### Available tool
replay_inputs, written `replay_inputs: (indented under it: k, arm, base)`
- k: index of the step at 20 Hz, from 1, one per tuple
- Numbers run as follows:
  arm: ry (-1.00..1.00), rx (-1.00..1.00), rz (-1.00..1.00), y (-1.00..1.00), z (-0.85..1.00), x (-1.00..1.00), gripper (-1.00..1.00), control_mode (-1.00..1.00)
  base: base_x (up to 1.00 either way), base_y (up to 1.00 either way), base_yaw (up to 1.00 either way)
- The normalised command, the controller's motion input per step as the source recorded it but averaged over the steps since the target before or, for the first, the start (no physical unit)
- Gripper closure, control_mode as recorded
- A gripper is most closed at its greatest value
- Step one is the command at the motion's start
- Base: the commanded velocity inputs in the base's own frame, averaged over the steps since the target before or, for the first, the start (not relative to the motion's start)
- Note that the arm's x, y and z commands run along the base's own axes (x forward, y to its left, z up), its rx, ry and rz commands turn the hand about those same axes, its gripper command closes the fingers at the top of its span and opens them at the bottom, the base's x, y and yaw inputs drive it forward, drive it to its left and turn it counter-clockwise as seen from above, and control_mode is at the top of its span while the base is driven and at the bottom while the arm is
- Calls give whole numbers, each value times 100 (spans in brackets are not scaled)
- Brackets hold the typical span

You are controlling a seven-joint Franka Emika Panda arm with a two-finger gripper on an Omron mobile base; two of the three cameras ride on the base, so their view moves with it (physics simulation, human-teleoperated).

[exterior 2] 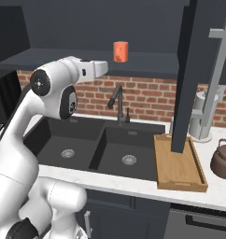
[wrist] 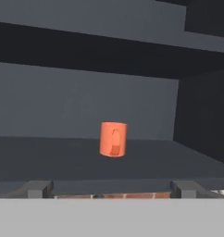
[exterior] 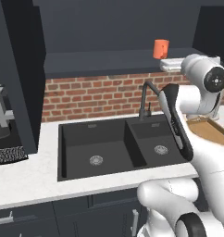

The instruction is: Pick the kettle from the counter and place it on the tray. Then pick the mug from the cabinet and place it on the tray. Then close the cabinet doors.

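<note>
The gripper (wrist: 112, 189) holds nothing, its fingers (wrist: 37, 189) spread wide apart. Straight ahead between them, well beyond the tips, the mug (wrist: 113, 139) stands upright on the shelf of the open cabinet (wrist: 86, 159), its handle turned toward the hand, untouched.

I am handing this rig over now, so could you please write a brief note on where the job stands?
Gripper: open, holding nothing, aimed at the mug.
Mug: upright on the cabinet shelf, apart from the fingers.
Kettle: on the counter, right of the tray; it looks not yet moved.
Tray: nothing on it.
Cabinet doors: open.
Left: kettle to tray, mug to tray, close doors.
</note>
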Motion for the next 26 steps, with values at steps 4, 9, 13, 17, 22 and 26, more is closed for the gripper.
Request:
replay_inputs:
  k: [4, 9, 13, 17, 22, 26]
  arm:
    - [7, 0, 0, 0, 0, 47, -100, -100]
    - [1, 7, 4, -7, 0, 51, -100, -100]
    - [0, 11, 5, -22, 0, 45, -100, -100]
    - [0, 9, 4, -17, 0, 50, -100, -100]
    - [0, 9, 3, -22, 0, 44, -100, -100]
    - [2, 4, 0, -2, 0, 36, -100, -100]
  base:
    - [0, 0, 0]
    - [0, 0, 0]
    - [0, 0, 0]
    - [0, 0, 0]
    - [0, 0, 0]
    - [0, 0, 0]
